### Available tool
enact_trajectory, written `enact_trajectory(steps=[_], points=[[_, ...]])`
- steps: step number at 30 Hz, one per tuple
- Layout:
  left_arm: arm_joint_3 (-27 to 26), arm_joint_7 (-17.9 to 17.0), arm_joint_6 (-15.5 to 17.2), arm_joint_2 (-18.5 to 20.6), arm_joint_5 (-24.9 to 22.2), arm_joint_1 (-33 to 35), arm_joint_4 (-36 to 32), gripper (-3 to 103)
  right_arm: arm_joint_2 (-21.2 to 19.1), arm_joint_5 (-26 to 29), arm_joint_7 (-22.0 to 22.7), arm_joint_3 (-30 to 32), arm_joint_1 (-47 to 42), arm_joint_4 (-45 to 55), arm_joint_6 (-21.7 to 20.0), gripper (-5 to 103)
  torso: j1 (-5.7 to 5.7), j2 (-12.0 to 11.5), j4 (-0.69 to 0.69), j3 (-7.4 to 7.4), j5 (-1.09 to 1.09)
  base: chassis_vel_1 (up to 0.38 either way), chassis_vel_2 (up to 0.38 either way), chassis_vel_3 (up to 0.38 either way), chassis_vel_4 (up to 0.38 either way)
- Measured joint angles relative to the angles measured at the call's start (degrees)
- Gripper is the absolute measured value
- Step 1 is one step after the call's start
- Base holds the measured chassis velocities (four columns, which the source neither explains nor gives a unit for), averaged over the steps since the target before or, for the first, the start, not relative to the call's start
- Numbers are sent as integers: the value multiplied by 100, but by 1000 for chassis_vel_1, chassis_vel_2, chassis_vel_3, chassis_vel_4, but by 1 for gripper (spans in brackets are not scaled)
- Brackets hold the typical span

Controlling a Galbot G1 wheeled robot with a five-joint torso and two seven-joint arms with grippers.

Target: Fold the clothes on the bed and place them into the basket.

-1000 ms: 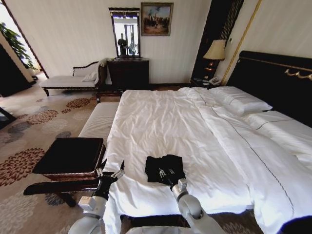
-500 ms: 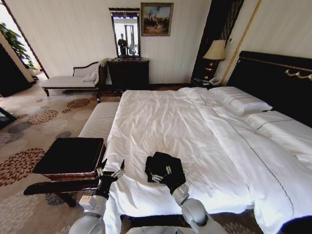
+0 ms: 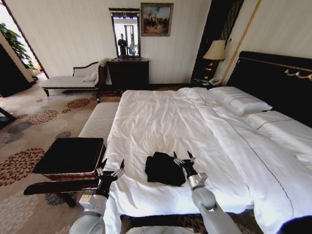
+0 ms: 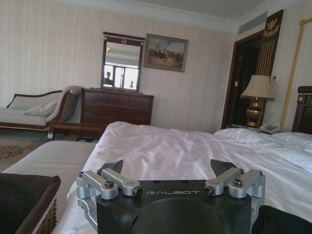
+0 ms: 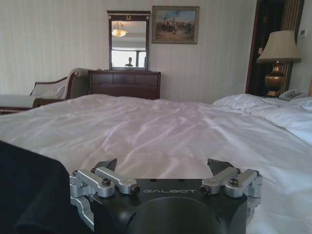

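Observation:
The clothes (image 3: 162,169) lie as a small black folded bundle on the near part of the bed (image 3: 161,122), which has a white duvet. My right gripper (image 3: 183,157) stands open just beside the bundle's right edge, with nothing between its fingers. In the right wrist view the open right gripper (image 5: 163,168) points across the bed and the clothes (image 5: 29,195) lie close alongside it. My left gripper (image 3: 111,165) hangs open at the bed's left edge, between the clothes and the basket (image 3: 70,157). The left wrist view shows the left gripper (image 4: 168,166), the basket (image 4: 24,204) and the clothes (image 4: 282,222).
A pale striped bench (image 3: 100,119) runs along the bed's left side behind the basket. A dark dresser (image 3: 127,73) with a mirror and a chaise (image 3: 73,80) stand at the far wall. Pillows (image 3: 239,100) and a dark headboard (image 3: 278,78) are at the right. Patterned carpet (image 3: 29,131) lies to the left.
My right gripper has come off the clothes, moved right and forward, and now stands open beside them. The bundle has stayed about the same size. The left arm has not moved.

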Motion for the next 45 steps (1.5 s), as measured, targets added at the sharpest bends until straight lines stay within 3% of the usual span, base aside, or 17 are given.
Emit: enact_trajectory(steps=[3,11,18,22,26,29,30,35,37,38,40,45], points=[[-83,-2,2,46,8,99,-33,100,53,-312,2,-397,410,-485,51,100,0,0,1,0,-2,0,0,0,0],[-116,-8,64,56,34,122,73,100,238,-800,-22,-1086,346,-690,133,100,0,0,-1,0,-2,0,0,0,0],[-12,-61,129,82,50,-7,228,100,375,-814,-1,-1158,212,-422,133,100,0,0,0,0,0,0,0,0,0],[65,-82,182,108,-22,-158,329,100,301,-551,88,-958,44,27,46,100,0,0,0,0,0,0,0,0,0],[228,-79,239,134,-172,-331,464,100,113,99,242,-617,-302,640,-105,100,0,0,0,0,-1,0,0,0,0],[469,-80,319,130,-341,-534,623,100,-12,894,351,-173,-782,1272,-357,100,-1,0,-1,-1,0,0,0,0,0],[469,-80,319,130,-341,-534,623,100,-12,894,351,-173,-782,1272,-357,100,-1,0,-1,-1,0,0,0,0,0],[852,-75,502,111,-760,-807,965,100,-10,2362,442,615,-1662,2096,-974,100,-1,1,-2,-1,0,0,0,0,0],[885,-73,525,108,-828,-823,998,100,7,2591,451,688,-1740,2155,-1060,100,-1,1,-2,-1,0,0,0,0,0],[962,-65,599,99,-1003,-853,1052,100,56,3296,466,833,-1910,2286,-1284,100,-1,1,-2,-1,-1,0,0,0,0],[1050,-42,718,85,-1262,-879,1094,100,129,3951,484,924,-2024,2355,-1517,100,-1,1,-1,-1,0,0,0,0,0],[1222,-26,842,49,-1594,-1003,1224,100,228,4570,488,950,-2099,2343,-1758,100,-1,1,0,-1,0,0,0,0,0]])
